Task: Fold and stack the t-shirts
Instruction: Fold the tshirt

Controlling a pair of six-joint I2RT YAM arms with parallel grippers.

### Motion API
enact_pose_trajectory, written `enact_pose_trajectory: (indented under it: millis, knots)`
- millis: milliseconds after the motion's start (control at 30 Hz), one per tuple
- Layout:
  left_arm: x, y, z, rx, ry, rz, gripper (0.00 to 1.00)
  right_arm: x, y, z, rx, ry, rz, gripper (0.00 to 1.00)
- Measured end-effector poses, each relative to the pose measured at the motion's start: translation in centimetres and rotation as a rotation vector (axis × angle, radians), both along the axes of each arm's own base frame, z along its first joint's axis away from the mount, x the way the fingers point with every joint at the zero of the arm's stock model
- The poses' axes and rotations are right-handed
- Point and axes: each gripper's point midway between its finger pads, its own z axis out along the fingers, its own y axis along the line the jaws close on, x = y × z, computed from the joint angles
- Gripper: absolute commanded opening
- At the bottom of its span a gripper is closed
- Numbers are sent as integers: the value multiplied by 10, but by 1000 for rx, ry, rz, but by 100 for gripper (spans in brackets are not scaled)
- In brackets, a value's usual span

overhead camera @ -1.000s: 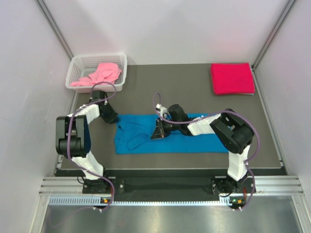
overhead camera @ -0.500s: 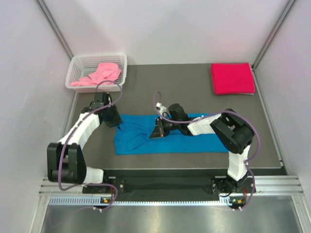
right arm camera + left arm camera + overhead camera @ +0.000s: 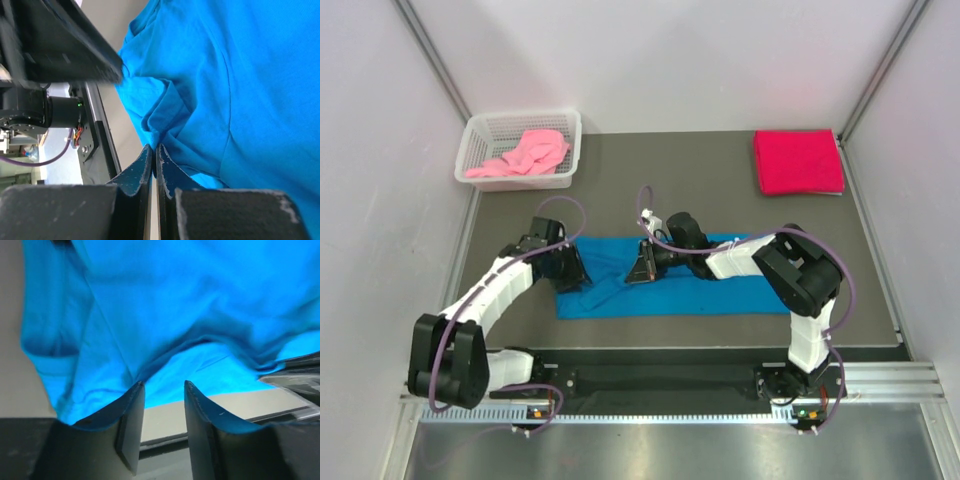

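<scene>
The bright blue t-shirt [image 3: 660, 290] lies spread in a long strip across the grey mat. My right gripper [image 3: 638, 268] is shut on a pinched fold of the blue t-shirt [image 3: 210, 75] near its middle-left. My left gripper [image 3: 572, 272] hovers over the shirt's left end, jaws open and empty, with blue cloth [image 3: 190, 305] just beyond the fingertips [image 3: 137, 390]. The crimson red t-shirt [image 3: 798, 161] lies folded at the back right. The light pink t-shirt [image 3: 525, 155] is bunched in the white mesh basket [image 3: 480, 128].
The basket stands at the back left corner of the mat. The mat's front edge and the metal rail [image 3: 660, 380] lie just below the blue shirt. White walls enclose both sides and the back.
My left arm has swung from near the basket down and right to the blue shirt's left end. The right gripper has stayed put, holding its fold.
</scene>
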Motion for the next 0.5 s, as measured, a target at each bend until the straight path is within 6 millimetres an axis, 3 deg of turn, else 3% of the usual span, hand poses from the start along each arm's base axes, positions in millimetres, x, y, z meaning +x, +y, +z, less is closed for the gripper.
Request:
enact_pose_trajectory:
  millis: [200,500]
  knots:
    - [-24,-11,-14,61,26,10,45,0,2,3,16,-7,5,1]
    - [-23,3,-12,127,-42,106,46,-1,3,7,33,-10,16,2]
